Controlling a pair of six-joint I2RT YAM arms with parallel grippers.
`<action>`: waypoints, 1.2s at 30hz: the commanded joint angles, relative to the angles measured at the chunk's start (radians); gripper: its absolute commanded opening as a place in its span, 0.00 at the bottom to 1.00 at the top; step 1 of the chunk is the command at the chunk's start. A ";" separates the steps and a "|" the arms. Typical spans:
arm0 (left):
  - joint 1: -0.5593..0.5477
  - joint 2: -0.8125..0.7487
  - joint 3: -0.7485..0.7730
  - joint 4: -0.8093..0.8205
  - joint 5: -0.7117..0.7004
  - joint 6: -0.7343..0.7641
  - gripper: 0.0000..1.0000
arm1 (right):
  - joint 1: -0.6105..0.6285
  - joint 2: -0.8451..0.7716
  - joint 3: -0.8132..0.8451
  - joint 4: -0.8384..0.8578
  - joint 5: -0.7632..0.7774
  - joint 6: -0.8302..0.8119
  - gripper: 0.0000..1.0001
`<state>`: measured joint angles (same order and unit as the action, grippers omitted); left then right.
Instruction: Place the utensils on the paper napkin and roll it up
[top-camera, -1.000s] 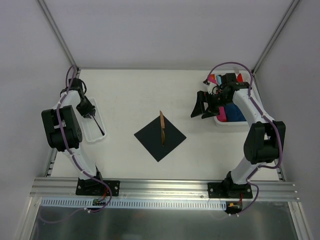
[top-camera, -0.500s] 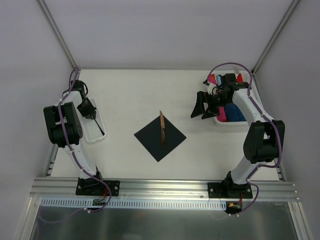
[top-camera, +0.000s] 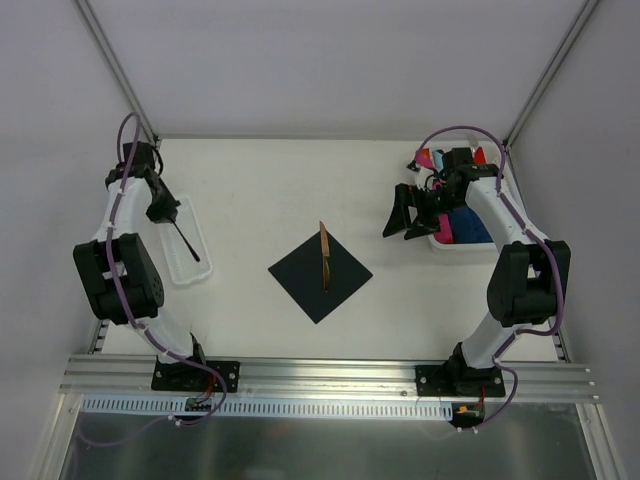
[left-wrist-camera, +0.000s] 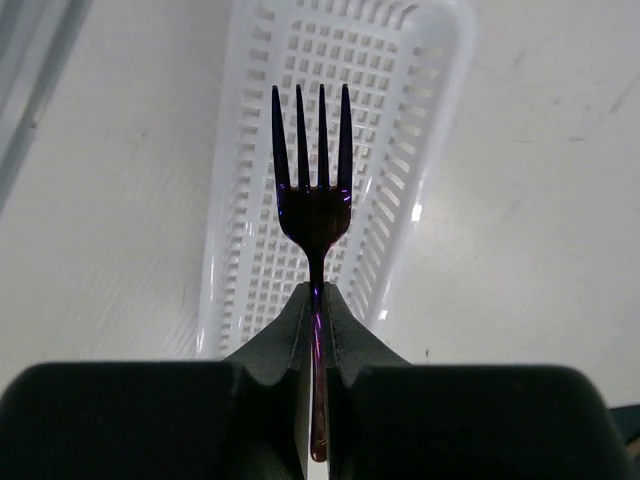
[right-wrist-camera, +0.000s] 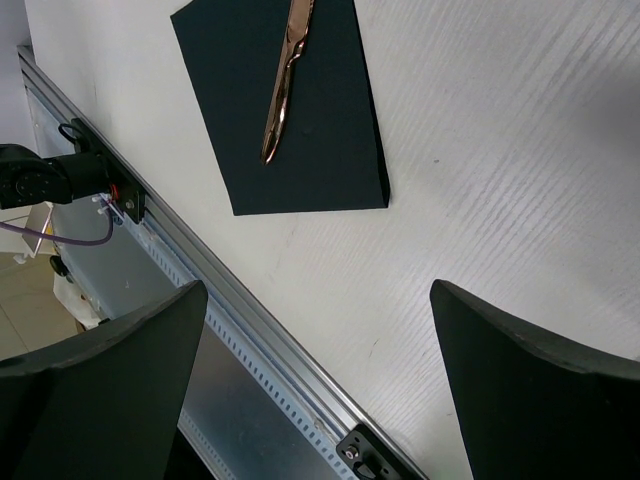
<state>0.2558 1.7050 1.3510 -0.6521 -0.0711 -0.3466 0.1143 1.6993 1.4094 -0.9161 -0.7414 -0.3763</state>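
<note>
Shifted since a second ago: left arm only, elbow swung outward and left hand (top-camera: 170, 215) drawn slightly toward the far-left corner of the desk (top-camera: 260, 190), jaws tightened meanwhile. Found now pinched down to a narrow slit on the handle of a dark fork (left-wrist-camera: 312, 205), with tines projecting straight ahead, level and centred, an attitude judged suited to laying it down flat. Held over the white slotted basket (left-wrist-camera: 410, 130) at the left edge; whether fully clear of its rim, not determinable from above. No change at right hand (top-camera: 405, 215): spread wide and empty, parked between the white bin (top-camera: 436, 245) of coloured napkins and the centre, presumably kept out of the way until the rolling stage. Flat near the desk's middle, turned as a diamond and well apart from both hands: paper napkin (top-camera: 305, 275). Already resting on it: copper-coloured knife (top-camera: 323, 257), laid along the diagonal with one end at or just past the far corner, a placement judged to suit rolling from a side corner. Judged stage: one utensil placed, second just picked up, rolling not begun. Next requirement: carry across to the napkin and set down beside the knife, parallel, without dragging the thin sheet.
</note>
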 joint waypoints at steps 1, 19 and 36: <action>-0.036 -0.122 0.149 -0.107 -0.023 0.073 0.00 | -0.007 0.000 0.030 -0.033 -0.023 -0.023 0.99; -0.797 0.175 0.253 -0.069 0.053 -0.176 0.00 | -0.007 0.017 0.007 -0.029 -0.049 -0.013 0.99; -0.897 0.328 0.232 0.029 0.103 -0.279 0.00 | -0.007 0.019 -0.003 -0.026 -0.049 -0.018 0.99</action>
<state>-0.6296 2.0296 1.5879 -0.6415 0.0147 -0.5938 0.1131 1.7290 1.4094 -0.9245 -0.7677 -0.3824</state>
